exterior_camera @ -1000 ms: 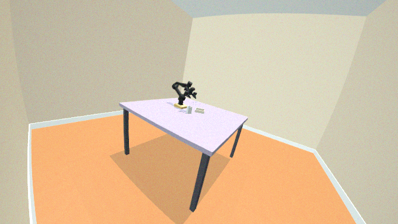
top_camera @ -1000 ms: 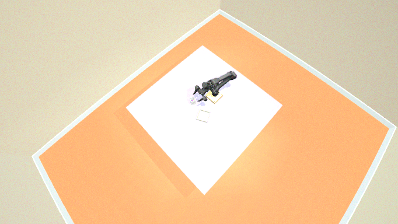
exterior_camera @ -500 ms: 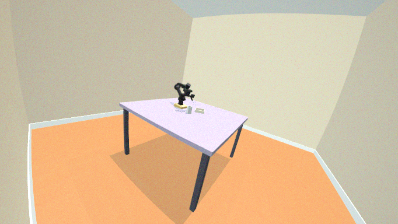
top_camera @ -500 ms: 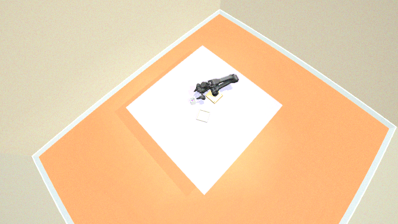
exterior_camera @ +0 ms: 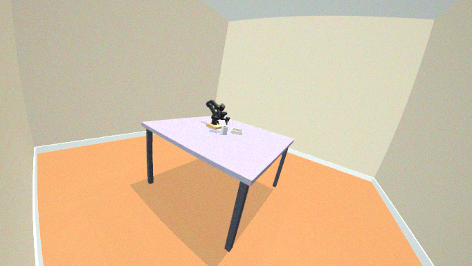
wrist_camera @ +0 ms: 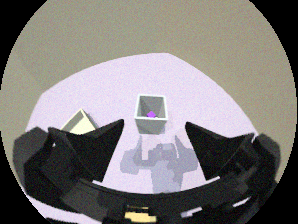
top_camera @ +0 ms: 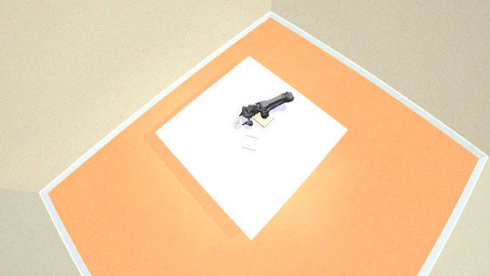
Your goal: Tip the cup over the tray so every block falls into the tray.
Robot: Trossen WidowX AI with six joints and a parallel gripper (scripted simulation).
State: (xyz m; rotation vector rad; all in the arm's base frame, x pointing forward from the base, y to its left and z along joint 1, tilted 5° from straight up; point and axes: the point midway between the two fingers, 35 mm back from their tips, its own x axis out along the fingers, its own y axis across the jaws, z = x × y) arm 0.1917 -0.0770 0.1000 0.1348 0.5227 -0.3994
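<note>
"Cup job, from the biggest thing down: where do you have me?"

"You have the white tabletop (top_camera: 251,194) (exterior_camera: 221,149) (wrist_camera: 75,90). In the top view, your black arm (top_camera: 274,100) (exterior_camera: 212,104) stands in the half by its upper corner, on a yellow base plate (top_camera: 265,124) (exterior_camera: 214,127)."

"And my gripper (top_camera: 242,119) (exterior_camera: 222,122) (wrist_camera: 154,122)?"

"You've got it spread about as wide as it goes, holding nothing. In the wrist view, its fingers stand either side of your line to the cup."

"The tray?"

"Your shallow tray (top_camera: 250,143) (exterior_camera: 237,134) (wrist_camera: 80,126) lies nearer the lower corner than the cup does. I see no blocks in it."

"So the cup itself?"

"Your pale, square-sided cup (top_camera: 237,124) (exterior_camera: 224,130) (wrist_camera: 151,126) stands upright on the table, just beside the gripper, toward the left corner from the tray. You can make out purple block (wrist_camera: 151,115) inside; I can't count how many blocks there are."

"Then what's done?"

"I'd say you're only lining up. Grasping, lifting, carrying over the tray, tipping out every block and keeping the cup off the tray are all left."

"Any brand or label?"

"None you could read."
</note>
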